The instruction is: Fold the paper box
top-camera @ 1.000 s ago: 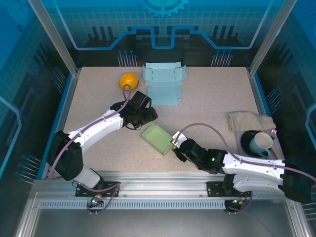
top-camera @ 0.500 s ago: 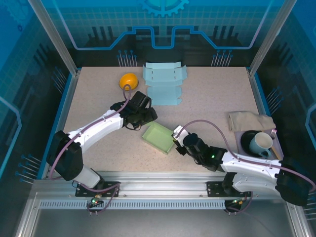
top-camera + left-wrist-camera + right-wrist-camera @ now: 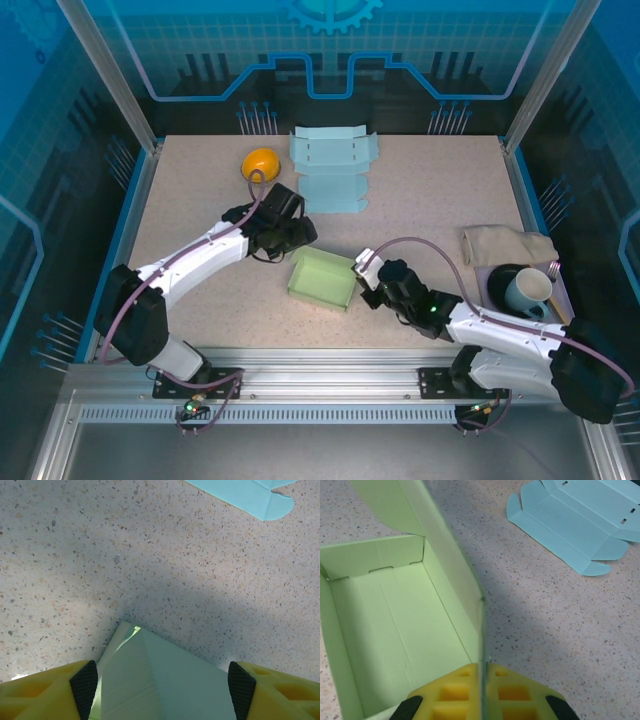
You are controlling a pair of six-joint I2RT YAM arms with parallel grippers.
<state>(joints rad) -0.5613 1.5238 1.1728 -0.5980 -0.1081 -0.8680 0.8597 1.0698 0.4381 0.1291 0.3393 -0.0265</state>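
Note:
The light green paper box [image 3: 320, 278] lies open-topped on the table centre, its walls partly raised. My right gripper [image 3: 364, 274] is shut on the right end of the box's far side; in the right wrist view the thin wall [image 3: 454, 575] runs straight into the closed yellow fingers [image 3: 482, 682], with the box's inside [image 3: 390, 625] to the left. My left gripper [image 3: 303, 233] hovers open at the box's far left corner. In the left wrist view that corner [image 3: 150, 665] sits between the spread fingertips [image 3: 84, 682], untouched.
A flat light blue box blank [image 3: 332, 170] lies at the back centre, also seen as the blank [image 3: 580, 520]. An orange object [image 3: 260, 161] sits left of it. At the right are a beige cloth [image 3: 505, 243] and a mug [image 3: 527, 293] on a tray.
My right gripper closed on the right end of the box's far side and moved away from the near edge, turning the box squarer to the table. The left arm stayed put.

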